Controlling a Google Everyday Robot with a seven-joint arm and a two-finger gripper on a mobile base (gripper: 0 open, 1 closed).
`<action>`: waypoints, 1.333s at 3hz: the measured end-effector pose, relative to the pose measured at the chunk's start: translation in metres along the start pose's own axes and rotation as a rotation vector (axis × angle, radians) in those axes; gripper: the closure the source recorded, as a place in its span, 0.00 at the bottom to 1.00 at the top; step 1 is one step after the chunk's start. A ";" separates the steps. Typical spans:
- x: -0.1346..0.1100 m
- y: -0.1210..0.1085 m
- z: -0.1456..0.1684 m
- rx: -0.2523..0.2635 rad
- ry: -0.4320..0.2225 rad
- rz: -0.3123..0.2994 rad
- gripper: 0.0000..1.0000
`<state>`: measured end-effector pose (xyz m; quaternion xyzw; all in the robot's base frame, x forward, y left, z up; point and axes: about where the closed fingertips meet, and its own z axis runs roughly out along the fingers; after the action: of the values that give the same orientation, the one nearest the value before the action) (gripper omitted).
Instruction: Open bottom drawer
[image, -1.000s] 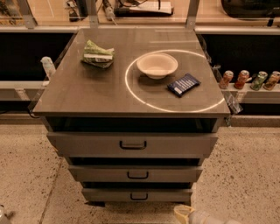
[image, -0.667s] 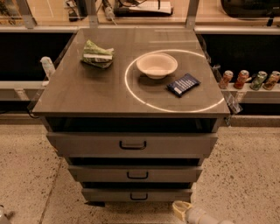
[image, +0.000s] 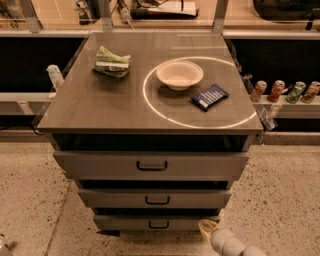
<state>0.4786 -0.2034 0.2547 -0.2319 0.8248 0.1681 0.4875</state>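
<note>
Grey sheet metal makes up the bottom drawer (image: 125, 223), the lowest and narrowest-looking of three fronts in the cabinet (image: 100, 107), just above the floor (image: 280, 200). It reads as rigid and not fragile. On runners it should slide out with a steady, straight pull, though its load is hidden. The place to take hold is its small black loop handle (image: 159, 225), centred on the front. It looks stiff and thin, with little room behind, so the hold must be well centred. The end effector (image: 209, 230) hangs low by the drawer's right end, apart from the handle; whether it is spread or pressed together I cannot tell. It seems not to touch the front, but the view there is poor.
</note>
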 end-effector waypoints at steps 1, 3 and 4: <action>0.000 -0.002 0.000 0.004 0.000 -0.001 1.00; -0.006 -0.007 0.038 -0.157 -0.074 0.014 1.00; -0.004 -0.009 0.054 -0.210 -0.105 0.036 1.00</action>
<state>0.5239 -0.1830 0.2326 -0.2578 0.7802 0.2740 0.4998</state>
